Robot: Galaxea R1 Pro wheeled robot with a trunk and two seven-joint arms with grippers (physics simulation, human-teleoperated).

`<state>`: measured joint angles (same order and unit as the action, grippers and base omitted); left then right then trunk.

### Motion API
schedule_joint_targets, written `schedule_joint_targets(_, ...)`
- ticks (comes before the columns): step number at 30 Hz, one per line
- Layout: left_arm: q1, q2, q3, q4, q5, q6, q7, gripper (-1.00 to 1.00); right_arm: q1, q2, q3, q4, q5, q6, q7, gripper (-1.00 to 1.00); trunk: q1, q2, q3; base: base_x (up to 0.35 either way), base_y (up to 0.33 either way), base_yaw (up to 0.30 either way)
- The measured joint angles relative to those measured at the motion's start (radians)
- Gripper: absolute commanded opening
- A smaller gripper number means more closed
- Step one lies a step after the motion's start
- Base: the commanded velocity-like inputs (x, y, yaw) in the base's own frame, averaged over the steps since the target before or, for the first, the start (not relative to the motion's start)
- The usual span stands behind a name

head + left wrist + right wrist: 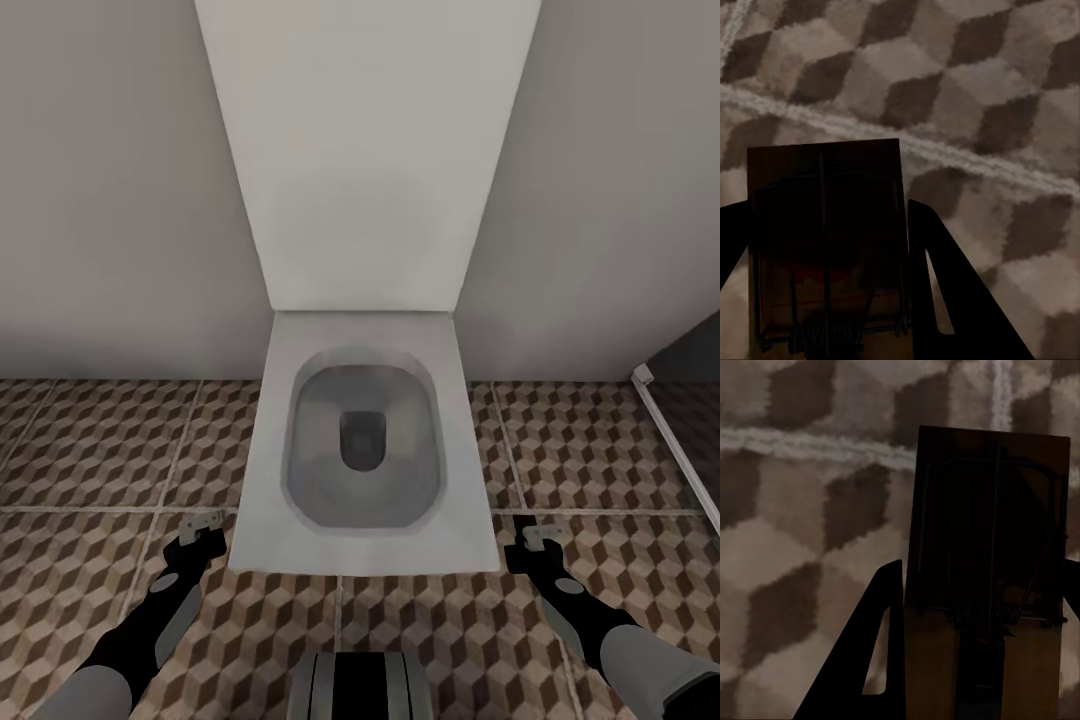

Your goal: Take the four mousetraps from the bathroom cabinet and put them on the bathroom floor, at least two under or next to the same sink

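A white square toilet (365,450) fills the frame's centre on the cube-patterned brown and beige tiled floor (90,450); the left gripper (203,527) clamps a flat tan-brown mousetrap (825,240); the right gripper (541,535) clamps another mousetrap (994,547), both above the tiles

A white toilet (365,450) stands against the grey wall (110,200), lid (365,150) raised – its bowl open toward the camera. Cube-patterned bathroom floor (90,450) spreads on both sides. The left gripper (200,530) and right gripper (540,537) hang low beside the toilet's front corners – each carries a mousetrap.
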<state>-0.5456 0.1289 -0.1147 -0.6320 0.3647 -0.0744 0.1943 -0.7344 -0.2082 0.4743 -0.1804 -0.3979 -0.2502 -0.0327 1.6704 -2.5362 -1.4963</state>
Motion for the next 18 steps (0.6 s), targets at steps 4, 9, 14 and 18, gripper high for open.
schedule_joint_targets(4,0.000,0.000,0.000,0.000,0.001,0.000,-0.001,-1.00,0.000,0.000,0.000,0.000,0.000,0.000,0.000,-1.00,0.000,0.000,0.000,0.000,0.000,0.000)
schedule_joint_targets(9,0.000,0.000,-0.001,0.000,0.001,-0.001,-0.001,-1.00,0.000,0.000,0.000,0.000,0.000,0.000,0.000,-1.00,0.000,0.000,0.000,0.000,0.000,0.000)
schedule_joint_targets(14,0.000,0.000,-0.001,0.000,0.001,-0.001,-0.001,-1.00,0.000,0.000,0.000,0.001,0.000,0.000,0.000,-1.00,0.000,0.000,-0.004,0.000,0.000,0.000)
schedule_joint_targets(18,0.000,-0.001,-0.001,0.000,0.001,-0.001,-0.001,-1.00,0.000,0.000,0.000,0.001,0.000,0.000,0.000,-1.00,0.002,-0.001,-0.019,0.000,0.000,0.000)
